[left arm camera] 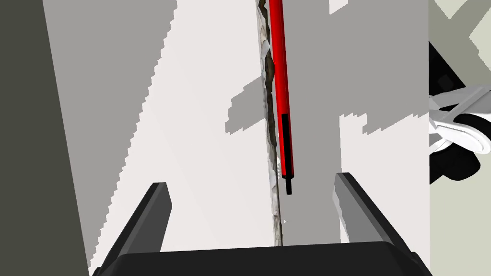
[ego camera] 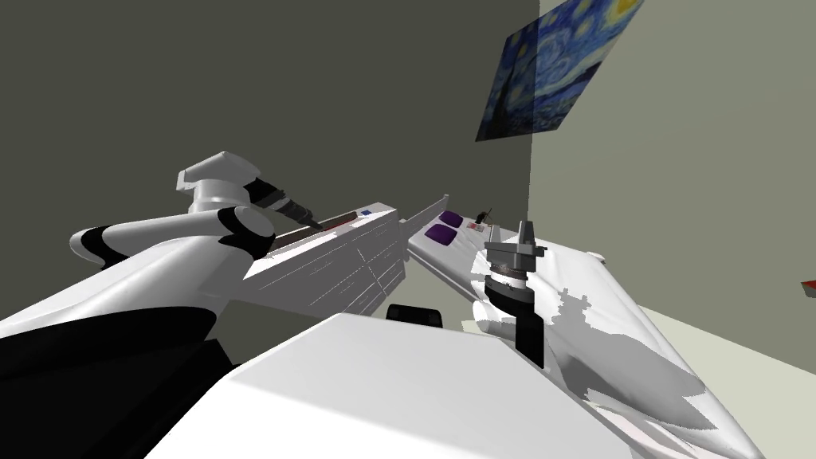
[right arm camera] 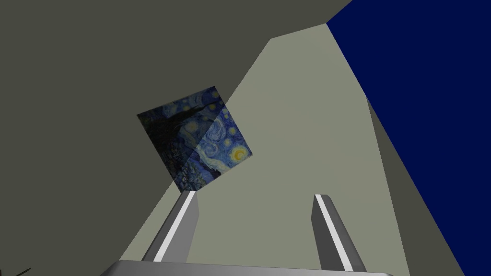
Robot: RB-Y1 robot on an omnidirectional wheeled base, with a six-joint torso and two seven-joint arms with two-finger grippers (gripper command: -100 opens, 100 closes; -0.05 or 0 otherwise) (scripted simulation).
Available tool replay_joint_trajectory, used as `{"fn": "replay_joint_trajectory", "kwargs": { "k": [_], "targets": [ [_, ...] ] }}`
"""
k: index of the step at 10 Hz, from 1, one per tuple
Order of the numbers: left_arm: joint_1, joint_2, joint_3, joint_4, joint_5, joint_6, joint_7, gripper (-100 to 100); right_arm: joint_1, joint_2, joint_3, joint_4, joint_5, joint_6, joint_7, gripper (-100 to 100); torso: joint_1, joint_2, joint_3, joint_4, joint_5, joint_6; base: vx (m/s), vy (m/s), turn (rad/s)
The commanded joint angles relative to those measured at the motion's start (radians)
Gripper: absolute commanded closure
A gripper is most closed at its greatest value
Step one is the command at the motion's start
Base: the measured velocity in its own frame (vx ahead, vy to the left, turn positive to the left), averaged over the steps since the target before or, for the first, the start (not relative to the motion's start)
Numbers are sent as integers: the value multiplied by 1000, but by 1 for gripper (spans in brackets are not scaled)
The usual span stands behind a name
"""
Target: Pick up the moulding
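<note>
Item: moulding (left arm camera: 269, 86). Thin, mottled white-and-brown strip, standing on its long edge on the white top of a drawer unit (ego camera: 358, 263).

Position: runs from the left end effector (left arm camera: 259, 211) out toward its 12 o'clock. The near end reaches the dark body, passing between the two fingers and close to their midline.

Adjacent: red rod (left arm camera: 282, 72) with a black tip, just beside the moulding and parallel to it. Its tip stops between the fingers.

Left end effector: fingers spread wide, touching neither strip nor rod, nothing held.

Right end effector (ego camera: 508, 235): at 1 o'clock from the chest, raised over the bed (ego camera: 606, 319), fingers apart, nothing held.
</note>
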Motion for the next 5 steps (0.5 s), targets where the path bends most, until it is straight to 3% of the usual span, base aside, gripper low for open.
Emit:
{"fn": "replay_joint_trajectory", "kwargs": {
  "k": [1, 3, 4, 5],
  "targets": [
    [-28, -13, -25, 28, -5, -27, 46, -100, 0, 0, 0, 0, 0, 0, 0, 0, 0, 0, 0, 0, 0, 0, -117, 155, -83],
    [-28, -13, -25, 28, -5, -27, 46, -100, 0, 0, 0, 0, 0, 0, 0, 0, -6, -3, -1, 0, -1, -1, -28, 24, 20],
    [-36, -55, -51, 10, 1, -48, 100, -100, 0, 0, 0, 0, 0, 0, 0, 0, -10, -6, -3, -1, -2, -1, -80, 76, -113],
    [-36, -55, -51, 10, 1, -48, 111, -100, 0, 0, 0, 0, 0, 0, 0, 0, -8, -4, -2, -1, -2, 0, -98, 111, -119]
  ]
}}
